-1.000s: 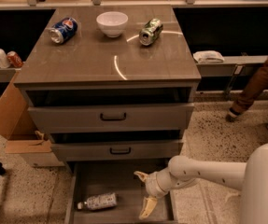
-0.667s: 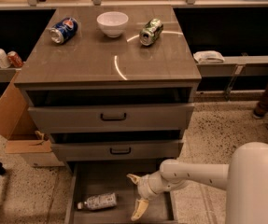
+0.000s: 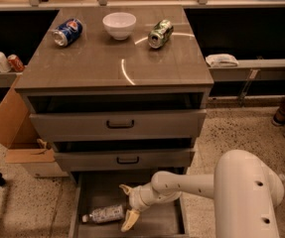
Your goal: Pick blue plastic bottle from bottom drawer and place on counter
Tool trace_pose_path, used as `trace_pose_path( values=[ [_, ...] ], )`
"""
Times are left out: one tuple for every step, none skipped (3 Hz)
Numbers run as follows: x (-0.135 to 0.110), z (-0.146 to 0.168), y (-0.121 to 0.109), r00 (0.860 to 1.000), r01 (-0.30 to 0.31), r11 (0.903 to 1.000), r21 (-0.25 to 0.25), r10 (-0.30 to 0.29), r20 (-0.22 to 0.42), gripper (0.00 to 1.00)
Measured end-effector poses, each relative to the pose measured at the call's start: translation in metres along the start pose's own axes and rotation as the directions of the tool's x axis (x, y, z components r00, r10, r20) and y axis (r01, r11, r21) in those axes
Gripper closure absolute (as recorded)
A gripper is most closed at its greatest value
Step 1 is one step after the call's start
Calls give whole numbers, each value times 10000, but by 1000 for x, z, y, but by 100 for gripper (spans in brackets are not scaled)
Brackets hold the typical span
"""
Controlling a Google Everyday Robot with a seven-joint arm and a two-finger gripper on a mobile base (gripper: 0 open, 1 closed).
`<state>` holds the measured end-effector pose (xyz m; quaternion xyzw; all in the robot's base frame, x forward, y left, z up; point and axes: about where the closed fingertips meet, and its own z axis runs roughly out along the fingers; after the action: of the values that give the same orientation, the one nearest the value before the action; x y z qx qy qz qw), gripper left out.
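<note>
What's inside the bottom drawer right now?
The blue plastic bottle lies on its side in the bottom drawer, with the gripper open at its base end. The arm hides part of the floor.

Speckled pale floor (image 3: 246, 128), open cardboard box (image 3: 5, 125) (at left), grey side shelves (image 3: 266, 66), dark recesses (image 3: 241, 33) behind them

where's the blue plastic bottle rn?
Camera view, bottom left of centre: the blue plastic bottle lies on its side on the floor of the open bottom drawer, cap pointing frame-left, with the open pincer at its other end.
</note>
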<state>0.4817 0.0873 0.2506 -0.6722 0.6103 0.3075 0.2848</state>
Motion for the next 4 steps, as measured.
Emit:
trace_pose_path(
  values=[
    [0, 0, 0, 10000, 0, 10000, -1, 0, 1, 0],
    [12, 25, -9, 9991, 302, 9995, 41, -301, -298, 0],
    [23, 59, -18, 9947, 797, 9968, -53, -799, -652, 0],
    [25, 96, -26, 9881, 1311, 9913, -132, -1317, -799, 0]
  ],
)
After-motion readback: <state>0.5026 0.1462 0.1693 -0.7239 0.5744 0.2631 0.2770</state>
